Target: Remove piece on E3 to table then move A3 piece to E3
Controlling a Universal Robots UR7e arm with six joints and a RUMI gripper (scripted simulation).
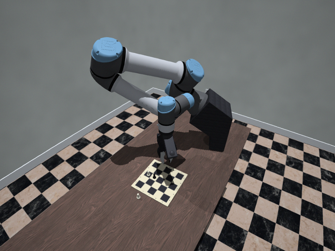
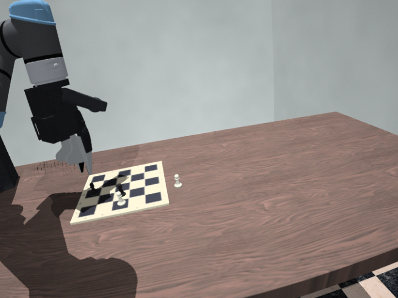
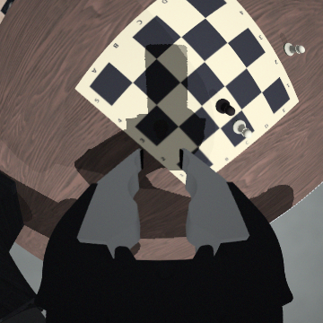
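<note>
– Over the A-side edge of the board (image 3: 91,87), we are watching the gripper (image 3: 161,154) hovering, fingers narrowed to a slim gap with nothing between them.

– And we are looking at the target: the black piece on A3 (image 3: 159,126) is standing upright in the arm's shadow, just ahead of the fingertips. The white pawn (image 2: 177,180) is standing on the table beside the board, so E3 is looking free.

– We are worrying about that gap. If it is narrower than the piece, a fingertip coming down is likely knocking it flat.

– Agreed, and we are also eyeing the other black piece (image 3: 225,107) and the white piece (image 3: 242,130). Carrying low across to E3 is risking a clip on either.
</note>
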